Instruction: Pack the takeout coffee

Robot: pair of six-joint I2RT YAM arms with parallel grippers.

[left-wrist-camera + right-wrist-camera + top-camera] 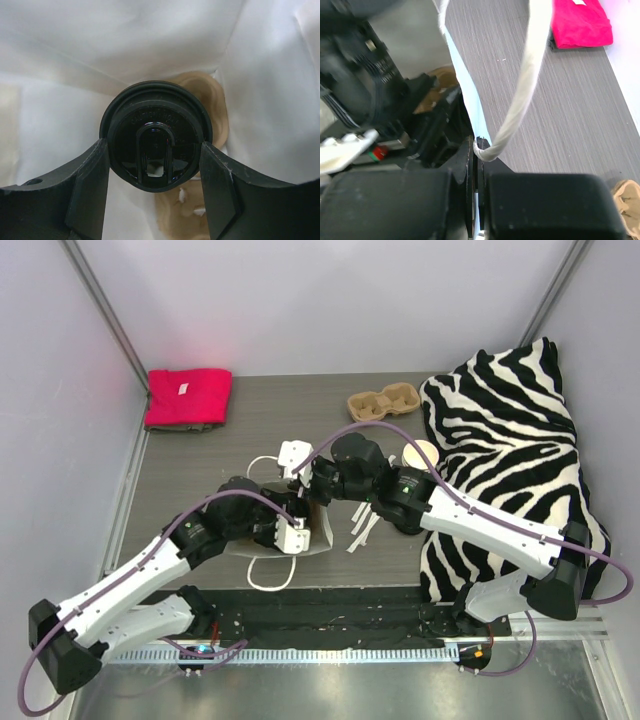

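Fingers [90, 185] of my left gripper [152, 145] clasp the takeout coffee [156, 120] at the sides of its black lid, the cup's long axis running straight away from me into the paper bag [75, 60], whose light blue rim my right gripper [476, 150] pinches tight.

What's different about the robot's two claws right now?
The left gripper reaches inside the blue bag; the right gripper sits at its rim. Left jaws stand wide around the takeout coffee; right jaws pinch shut on thin bag paper. Both are black and holding something.
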